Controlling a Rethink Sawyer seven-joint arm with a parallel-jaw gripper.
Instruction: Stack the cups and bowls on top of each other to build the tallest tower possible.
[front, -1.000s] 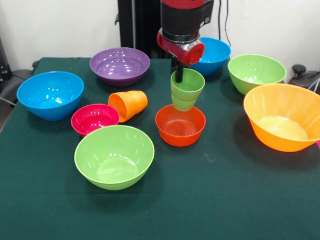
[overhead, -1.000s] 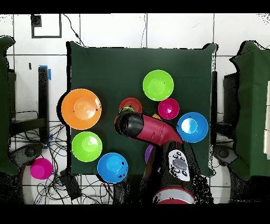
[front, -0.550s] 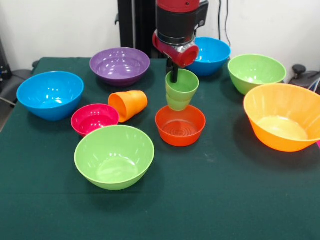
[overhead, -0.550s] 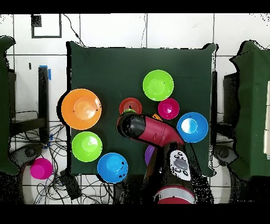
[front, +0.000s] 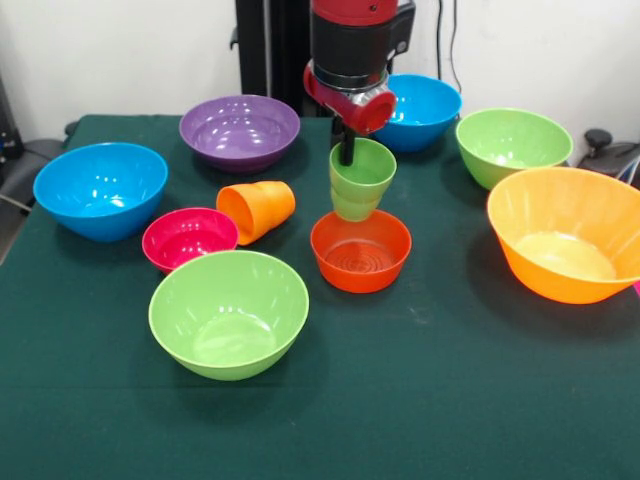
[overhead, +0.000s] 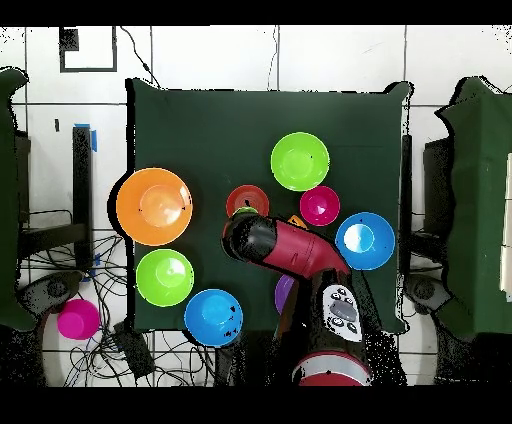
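Note:
My gripper (front: 347, 152) is shut on the rim of the light green cup (front: 360, 180), which hangs upright just above the far edge of the small orange-red bowl (front: 360, 250). The orange cup (front: 257, 209) lies on its side beside the magenta bowl (front: 188, 238). Around them stand a purple bowl (front: 240, 130), two blue bowls (front: 100, 188) (front: 425, 110), two light green bowls (front: 228, 312) (front: 513, 145) and the large orange bowl (front: 565, 235). From overhead the arm (overhead: 285, 247) hides the held cup and most of the purple bowl; the orange-red bowl (overhead: 247, 200) shows beside it.
All bowls sit open side up on the dark green table (front: 450, 400). The large orange bowl reaches the table's right edge in the front view. In the overhead view a pink round object (overhead: 77, 319) lies on the floor off the table's corner, among cables.
The gripper has carried the light green cup a little to the left in the front view, mostly in the first half second. Nothing else has moved.

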